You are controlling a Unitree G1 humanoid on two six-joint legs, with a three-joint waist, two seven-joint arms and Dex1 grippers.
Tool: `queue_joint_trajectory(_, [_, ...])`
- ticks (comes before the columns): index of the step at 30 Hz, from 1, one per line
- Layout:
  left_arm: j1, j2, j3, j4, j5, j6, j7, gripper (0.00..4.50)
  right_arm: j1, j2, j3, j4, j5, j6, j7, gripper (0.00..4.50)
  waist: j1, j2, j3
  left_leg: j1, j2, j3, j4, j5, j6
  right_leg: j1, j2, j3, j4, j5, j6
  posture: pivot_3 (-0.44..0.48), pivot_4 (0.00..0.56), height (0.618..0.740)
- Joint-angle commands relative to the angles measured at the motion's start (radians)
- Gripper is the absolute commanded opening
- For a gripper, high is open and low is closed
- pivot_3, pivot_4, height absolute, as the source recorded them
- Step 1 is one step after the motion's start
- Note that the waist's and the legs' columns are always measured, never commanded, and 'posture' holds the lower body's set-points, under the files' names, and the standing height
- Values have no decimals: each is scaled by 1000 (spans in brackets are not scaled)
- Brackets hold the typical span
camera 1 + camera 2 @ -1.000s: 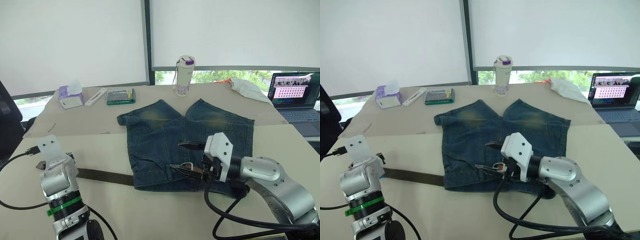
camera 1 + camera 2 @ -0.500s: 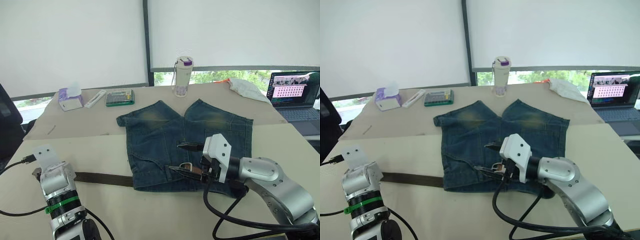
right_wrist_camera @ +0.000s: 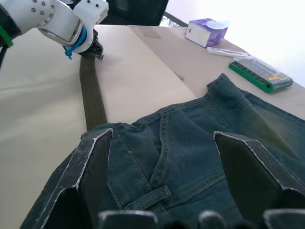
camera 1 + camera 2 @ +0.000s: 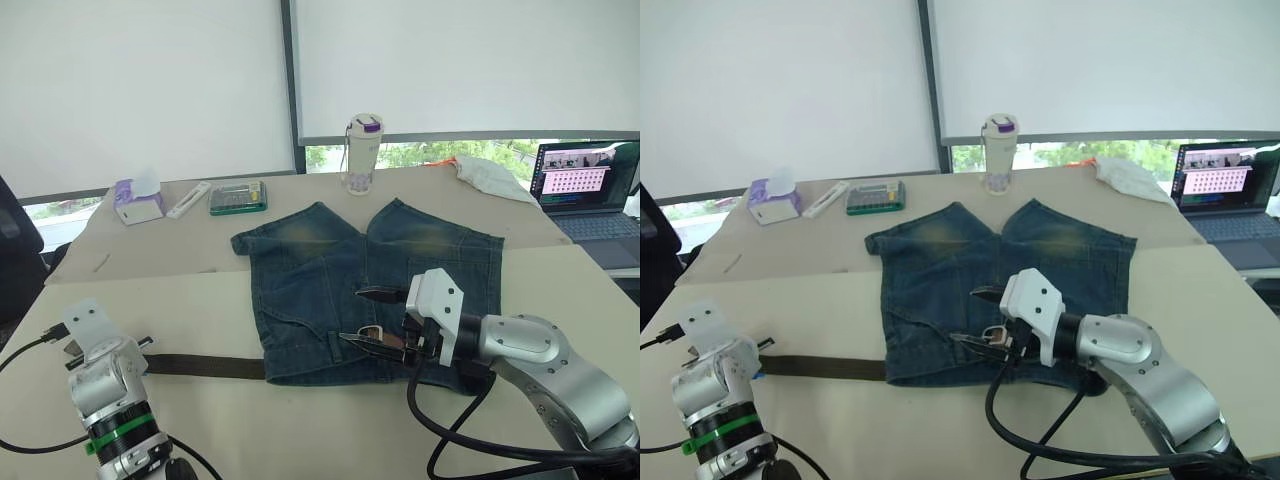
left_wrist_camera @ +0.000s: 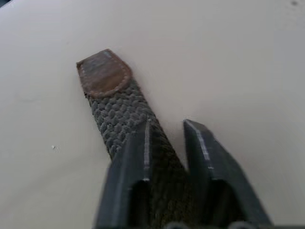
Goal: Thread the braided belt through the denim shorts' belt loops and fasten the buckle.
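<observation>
The denim shorts [image 4: 370, 280] lie flat mid-table, waistband toward me. The braided belt [image 4: 205, 366] runs out leftward from under the waistband, and its brown tip [image 5: 104, 74] pokes past my left gripper [image 5: 167, 125], which is slightly open over the strap near its end. That gripper [image 3: 90, 45] sits at the table's near left. My right gripper [image 4: 350, 313] stands open over the waistband, both fingers well above the denim [image 3: 190, 157]. The silver buckle [image 4: 372, 332] lies by its nearer finger. A belt loop [image 3: 147, 197] shows just in front of the fingers.
At the back stand a white bottle [image 4: 362, 153], a green box [image 4: 238, 196], a flat white case [image 4: 190, 198] and a purple tissue box [image 4: 137, 200]. A white cloth [image 4: 490, 175] and a laptop [image 4: 590, 190] are at far right. Black cables [image 4: 450, 440] loop below my right arm.
My left arm has come down a little over the belt end, and its gripper has nearly closed. The right gripper has stayed put.
</observation>
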Motion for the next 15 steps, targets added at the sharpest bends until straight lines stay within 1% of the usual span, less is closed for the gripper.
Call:
queue_joint_trajectory(1, [21,60,-68,-100,37,-6,-20,2604,-1,-1,-5,-23,3,-15,4,3764,3,-4,1,0,0,0,0,0,0,0,0,0,0,0,0,0,150,740])
queue_joint_trajectory(4, [36,62,-65,-133,24,6,-38,3593,-8,4,3,-18,2,-16,4,3764,8,-6,2,0,0,-1,0,0,0,0,0,-1,0,0,0,0,150,740])
queue_joint_trajectory(9, [100,52,-40,-175,-14,-1,-94,3593,-16,6,9,-9,9,-15,11,3764,6,-6,2,0,1,-1,0,0,0,0,1,-1,-1,0,0,0,150,740])
queue_joint_trajectory(15, [120,-3,46,-161,-23,16,-40,3593,-19,6,8,-9,13,-10,16,3764,12,-6,2,0,1,-1,0,0,0,0,1,-1,-1,0,0,0,150,740])
